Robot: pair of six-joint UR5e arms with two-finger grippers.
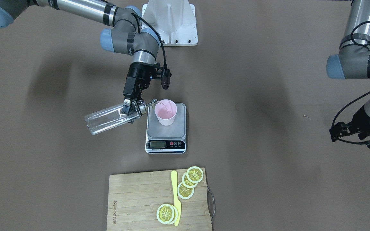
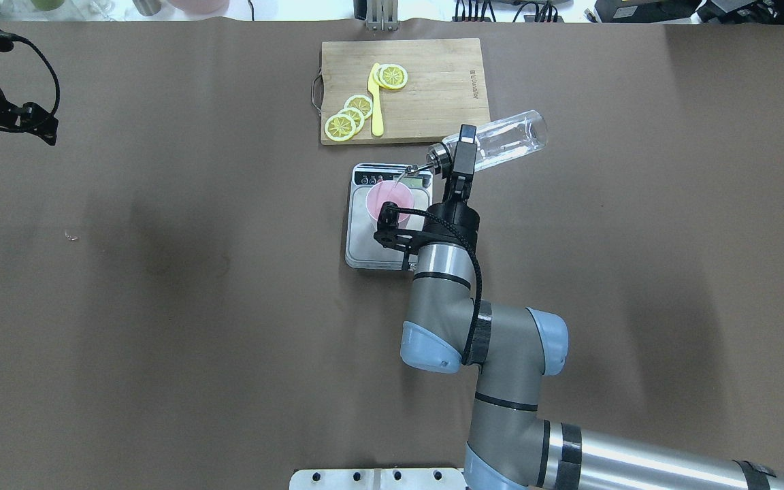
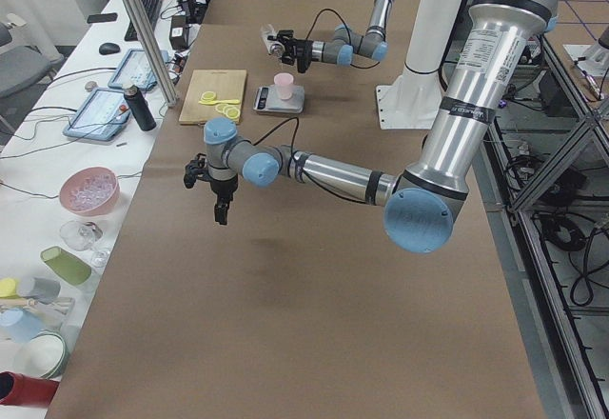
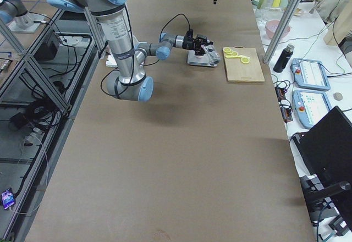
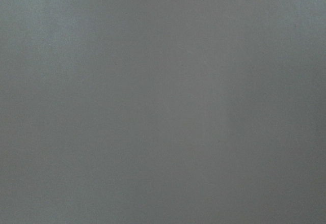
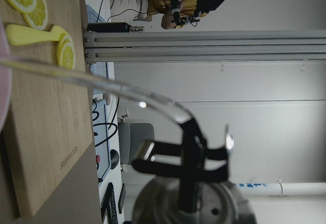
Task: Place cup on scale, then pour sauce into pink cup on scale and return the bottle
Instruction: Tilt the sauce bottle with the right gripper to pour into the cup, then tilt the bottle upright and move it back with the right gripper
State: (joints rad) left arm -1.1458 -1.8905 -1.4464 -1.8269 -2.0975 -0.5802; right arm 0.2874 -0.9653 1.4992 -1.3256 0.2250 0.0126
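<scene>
Bottle (image 1: 108, 119) is held tipped near level, right gripper (image 1: 130, 107) clamped by its neck, so the spout (image 1: 154, 102) overhangs the cup (image 1: 165, 113). The cup stands upright on the scale (image 1: 159, 130), judged so the pour registers. Left gripper (image 1: 334, 134) hangs well apart above the table (image 1: 268, 160); cannot tell whether its fingers are apart or together.

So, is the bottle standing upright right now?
No, the bottle lies tilted almost flat in the right hand, its spout over the cup.

robotics lab; aluminium frame post (image 4: 284, 19), teach pendants (image 4: 311, 74) alongside
</scene>
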